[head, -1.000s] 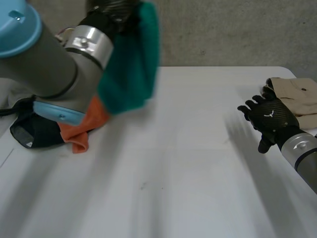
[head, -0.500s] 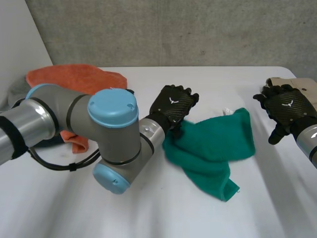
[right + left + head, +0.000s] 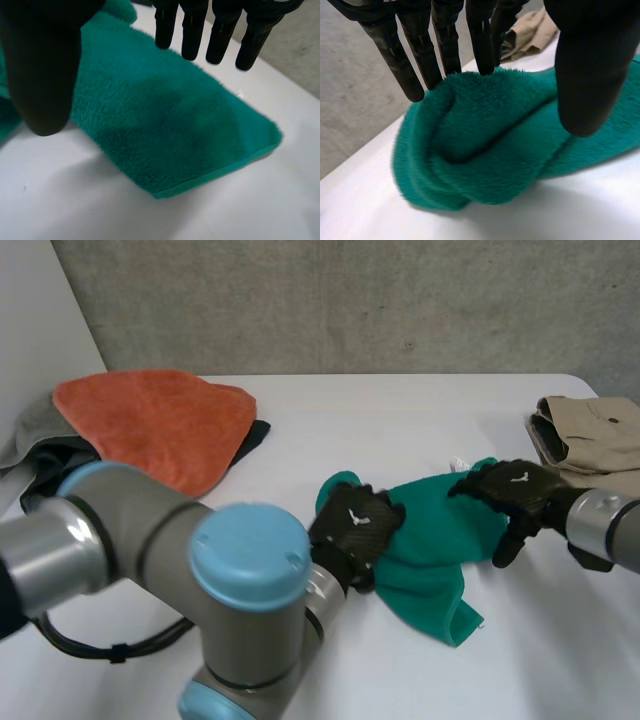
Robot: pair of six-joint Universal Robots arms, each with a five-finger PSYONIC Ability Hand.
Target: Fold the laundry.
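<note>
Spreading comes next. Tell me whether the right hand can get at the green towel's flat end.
Probably yes. The right hand hovers just above that end of the green towel, fingers straight, nothing between them. The left hand is at the bunched end.

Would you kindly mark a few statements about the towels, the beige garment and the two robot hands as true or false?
1. The green fleece towel lies flat and neatly folded on the white table. False: it is crumpled, bunched at one end.
2. The left robot hand is at the towel's bunched end. True.
3. The right robot hand has straight fingers above the towel's other end. True.
4. The orange terry towel lies under the right robot hand. False: it tops dark clothes at the table's opposite side.
5. The beige cloth garment lies apart from the green towel. True.
</note>
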